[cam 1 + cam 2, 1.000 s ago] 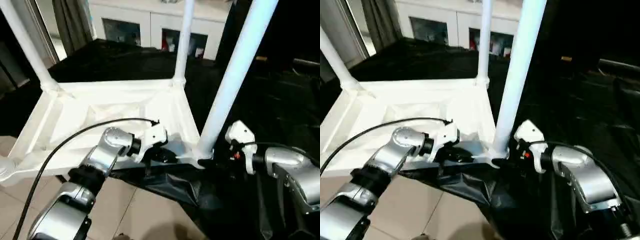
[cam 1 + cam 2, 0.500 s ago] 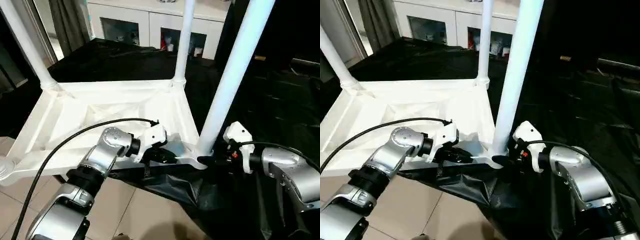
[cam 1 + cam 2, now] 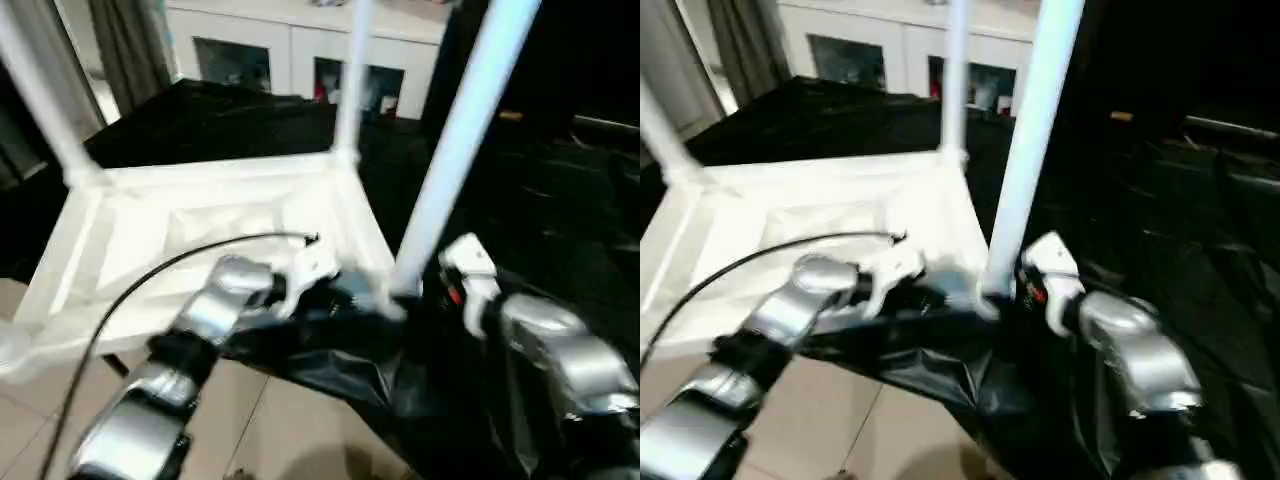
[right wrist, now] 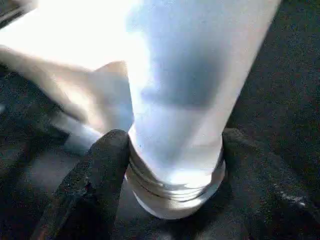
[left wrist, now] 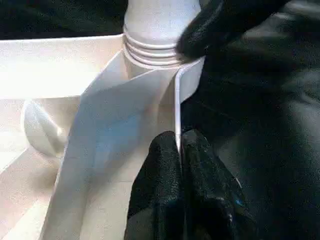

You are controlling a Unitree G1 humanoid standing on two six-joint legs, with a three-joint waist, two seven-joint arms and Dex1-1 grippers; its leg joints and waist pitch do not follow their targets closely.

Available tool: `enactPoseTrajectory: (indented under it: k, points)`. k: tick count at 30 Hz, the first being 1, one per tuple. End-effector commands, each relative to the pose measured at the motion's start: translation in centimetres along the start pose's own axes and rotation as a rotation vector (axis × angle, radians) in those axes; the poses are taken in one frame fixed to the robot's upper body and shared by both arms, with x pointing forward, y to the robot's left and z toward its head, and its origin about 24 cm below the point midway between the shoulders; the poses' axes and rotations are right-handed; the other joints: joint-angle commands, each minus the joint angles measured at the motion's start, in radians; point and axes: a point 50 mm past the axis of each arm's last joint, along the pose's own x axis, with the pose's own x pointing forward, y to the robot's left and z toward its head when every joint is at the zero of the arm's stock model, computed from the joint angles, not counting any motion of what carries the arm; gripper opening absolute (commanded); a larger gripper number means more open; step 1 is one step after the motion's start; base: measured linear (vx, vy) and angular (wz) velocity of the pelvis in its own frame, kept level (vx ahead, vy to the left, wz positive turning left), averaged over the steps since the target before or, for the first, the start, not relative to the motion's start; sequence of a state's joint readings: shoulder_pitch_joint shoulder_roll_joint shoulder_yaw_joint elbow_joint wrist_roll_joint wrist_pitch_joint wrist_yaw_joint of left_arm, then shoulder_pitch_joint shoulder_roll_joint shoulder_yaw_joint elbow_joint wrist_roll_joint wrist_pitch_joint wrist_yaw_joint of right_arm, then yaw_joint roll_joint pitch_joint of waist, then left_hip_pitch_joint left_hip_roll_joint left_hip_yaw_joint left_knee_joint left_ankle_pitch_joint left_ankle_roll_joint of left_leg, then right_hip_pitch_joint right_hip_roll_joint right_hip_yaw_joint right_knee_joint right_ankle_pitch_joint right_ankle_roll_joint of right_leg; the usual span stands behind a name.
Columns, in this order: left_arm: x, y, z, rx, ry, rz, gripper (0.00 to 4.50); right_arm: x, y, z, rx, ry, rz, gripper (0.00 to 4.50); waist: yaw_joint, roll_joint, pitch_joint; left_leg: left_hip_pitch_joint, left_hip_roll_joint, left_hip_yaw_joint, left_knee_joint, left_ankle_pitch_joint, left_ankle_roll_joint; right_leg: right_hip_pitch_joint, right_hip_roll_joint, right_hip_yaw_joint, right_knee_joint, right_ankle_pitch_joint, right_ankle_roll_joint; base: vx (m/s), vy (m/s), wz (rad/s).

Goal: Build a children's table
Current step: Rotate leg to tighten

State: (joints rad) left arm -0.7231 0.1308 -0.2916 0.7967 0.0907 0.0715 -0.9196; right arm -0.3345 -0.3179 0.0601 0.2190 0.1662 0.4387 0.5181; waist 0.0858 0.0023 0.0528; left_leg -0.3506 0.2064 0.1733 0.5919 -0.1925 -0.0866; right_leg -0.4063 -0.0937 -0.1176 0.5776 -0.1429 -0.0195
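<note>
No readable text, labels, brands, numbers or signs on anything in view.

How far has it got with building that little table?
Four legs stand up from the upside-down tabletop: the far-left leg, the far leg, the near-right leg and the near-left leg. The left gripper pinches the tabletop's rim, while the right gripper clasps the near-right leg's threaded base at its socket. The near-left leg is mostly out of view.

Head stereo downward; wrist cameras close-up
</note>
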Motion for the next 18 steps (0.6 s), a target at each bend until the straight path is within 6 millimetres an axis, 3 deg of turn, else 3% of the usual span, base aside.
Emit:
enactPoseTrajectory:
  k: [1,3,5,9,13,14,18]
  points:
    - [1.8,0.4,2.4,0.007,-0.061,0.124,0.00,1.1,-0.8,-2.3,0.112,0.086,-0.262,2.67,-0.004,-0.016,-0.066,-0.002,0.013,-0.002,-0.069,-0.178,0.039,0.049,-0.056,0.047,-0.084,-0.424,-0.105,0.000,0.000,0.00]
    - [2.8,0.3,3.0,0.003,-0.063,0.166,0.00,2.4,0.6,-1.7,0.145,0.051,-0.272,2.67,-0.002,-0.011,-0.071,0.003,0.012,-0.004,-0.068,-0.179,0.029,0.054,-0.059,0.046,-0.085,-0.415,-0.102,0.000,0.000,0.00]
    - [3.4,0.1,3.5,0.016,-0.067,0.184,0.00,3.4,1.9,-1.0,0.128,0.021,-0.258,2.67,-0.003,-0.013,-0.071,-0.004,0.014,-0.005,-0.070,-0.159,0.038,0.058,-0.057,0.049,-0.076,-0.353,-0.115,0.000,0.000,0.00]
    - [3.8,-0.2,3.9,0.033,-0.075,0.162,0.00,4.3,3.7,0.0,0.100,-0.026,-0.186,2.67,-0.001,-0.010,-0.071,-0.003,0.015,-0.002,-0.069,-0.146,0.056,0.059,-0.056,0.052,-0.069,-0.279,-0.144,0.000,0.000,0.00]
    - [3.8,-0.2,3.5,0.048,-0.068,0.149,0.00,4.3,4.0,0.6,0.123,-0.084,-0.163,2.67,-0.001,-0.014,-0.065,0.000,0.013,-0.001,-0.072,-0.186,0.061,0.059,-0.058,0.050,-0.081,-0.358,-0.127,0.000,0.000,0.00]
    - [3.8,-0.2,3.5,0.048,-0.068,0.149,0.00,4.3,4.0,0.6,0.123,-0.084,-0.163,3.02,0.000,-0.013,-0.065,0.001,0.012,-0.001,-0.072,-0.190,0.061,0.058,-0.059,0.050,-0.082,-0.373,-0.122,0.000,0.000,0.00]
    - [3.4,-0.2,3.1,0.066,-0.077,0.114,0.00,3.1,3.1,1.3,0.072,-0.131,-0.109,3.42,0.001,-0.016,-0.064,-0.001,0.014,-0.003,-0.074,-0.198,0.064,0.059,-0.058,0.049,-0.086,-0.401,-0.104,0.000,0.000,0.00]
